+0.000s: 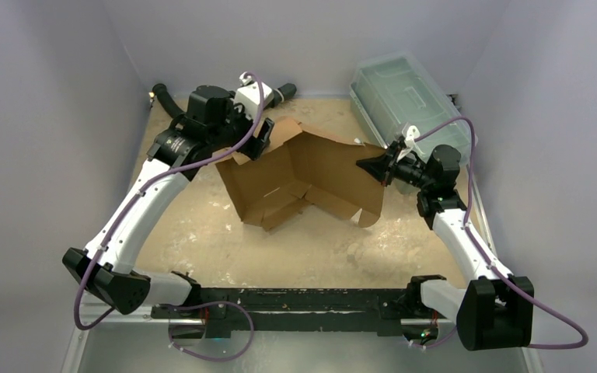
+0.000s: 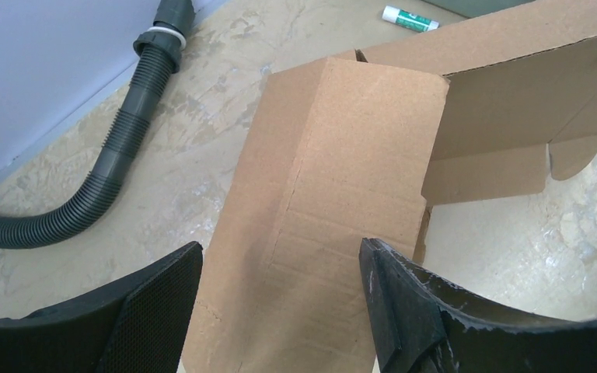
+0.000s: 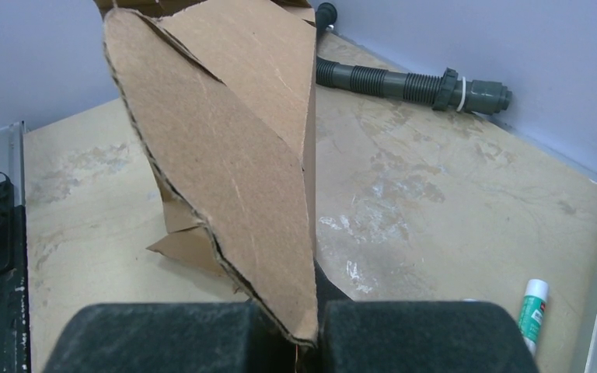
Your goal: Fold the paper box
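Observation:
The paper box (image 1: 303, 175) is a brown cardboard sheet, half raised in the middle of the table with its walls standing and flaps loose. My right gripper (image 1: 373, 167) is shut on the box's right wall, and the pinched cardboard (image 3: 233, 155) rises from between its jaws (image 3: 311, 334). My left gripper (image 1: 258, 140) hangs open at the box's back left corner. In the left wrist view a bent flap (image 2: 334, 194) passes between the two spread fingers (image 2: 276, 311), and I cannot tell whether it touches either.
A clear greenish plastic lidded bin (image 1: 404, 97) stands at the back right. A dark corrugated hose (image 2: 116, 163) lies along the back wall. A white and green glue stick (image 3: 532, 311) lies beside the bin. The black rail (image 1: 295, 299) runs along the near edge.

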